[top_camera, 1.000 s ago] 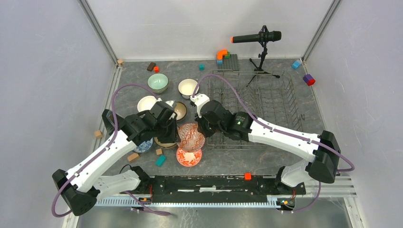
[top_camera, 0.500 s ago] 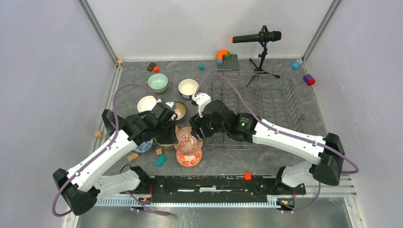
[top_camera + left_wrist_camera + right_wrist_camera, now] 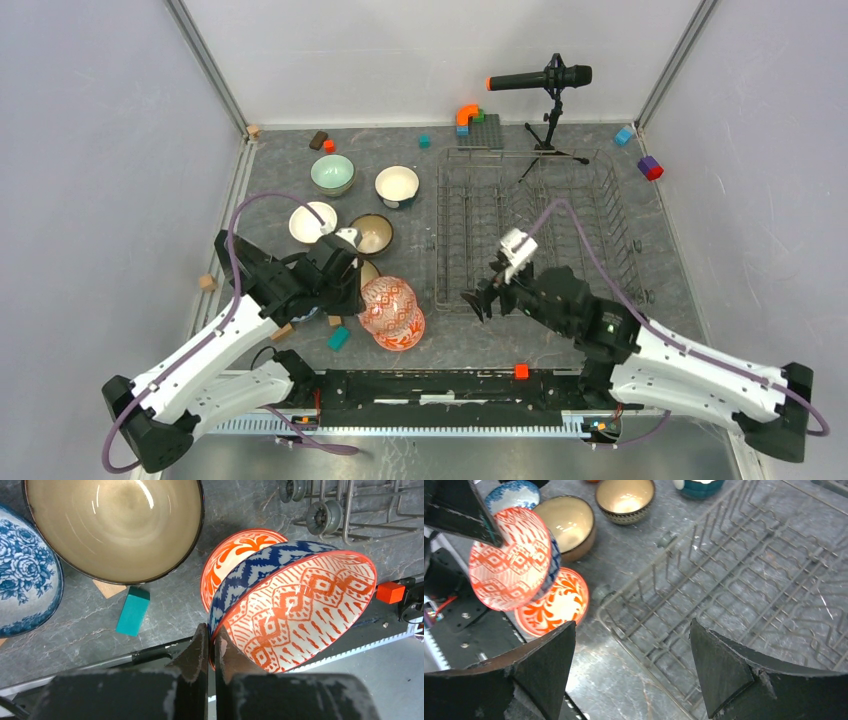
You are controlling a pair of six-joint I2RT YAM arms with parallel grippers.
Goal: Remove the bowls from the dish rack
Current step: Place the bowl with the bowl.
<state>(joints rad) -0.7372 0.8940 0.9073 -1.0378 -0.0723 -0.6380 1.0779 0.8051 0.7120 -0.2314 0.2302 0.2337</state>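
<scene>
The left gripper [image 3: 210, 639] has its jaws clamped together on the rim of the zigzag bowl [image 3: 300, 615], blue-white outside and red-white inside. The bowl hangs steeply tilted, mouth turned toward the near rail, directly over the orange floral bowl [image 3: 230, 555] that sits upright on the table. From the top view the two overlap. They overlap in the left wrist view too.

Left of them the room is tight. The tan bowl [image 3: 115, 525] stands just beside the orange one, and the blue floral bowl [image 3: 25, 580] lies beyond it. A teal block [image 3: 132, 611] and a wooden block lie between these and the front rail. Farther back stand the dark patterned bowl [image 3: 372, 233], the cream bowl [image 3: 313, 220], the pale green bowl [image 3: 332, 172] and the teal-and-white bowl [image 3: 397, 184].

The right gripper [image 3: 633, 630] has its jaws wide apart, holding nothing, above the near left corner of the dish rack [image 3: 590, 230]. A strip of bare table runs between the rack's left edge and the bowls. The rack's near edge lies close to the rail, where a red block [image 3: 520, 371] sits.
</scene>
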